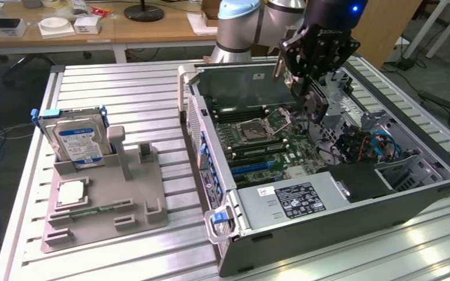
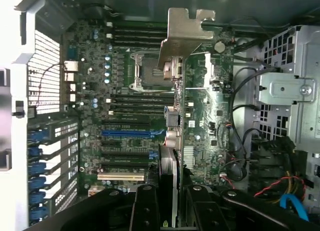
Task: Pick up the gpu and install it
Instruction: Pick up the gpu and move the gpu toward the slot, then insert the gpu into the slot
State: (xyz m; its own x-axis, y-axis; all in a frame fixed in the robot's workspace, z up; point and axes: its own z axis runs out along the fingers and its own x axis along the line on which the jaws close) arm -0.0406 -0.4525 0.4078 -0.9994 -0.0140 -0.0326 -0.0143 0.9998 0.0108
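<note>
While the arm is hanging over the open computer case, the gripper is standing at about one o'clock in the exterior view, above the far half of the case. Its two black fingers are pressing on both faces of the gpu, so the card is clamped between them. The gpu is hanging edge-down under the gripper, over the motherboard. Its lower edge is not touching the board.

In the wrist view the card is showing itself as a thin dark strip. It is running from the fingers to its silver bracket, and it is crossing over the processor socket and beside the long blue slot.

At about nine o'clock in the exterior view, well apart from the case, a gray holder is lying on the slatted metal table. A hard drive with a blue and white label is standing upright in the holder's far end, toward ten o'clock. A square processor chip is lying flat nearer, at about eight o'clock.
</note>
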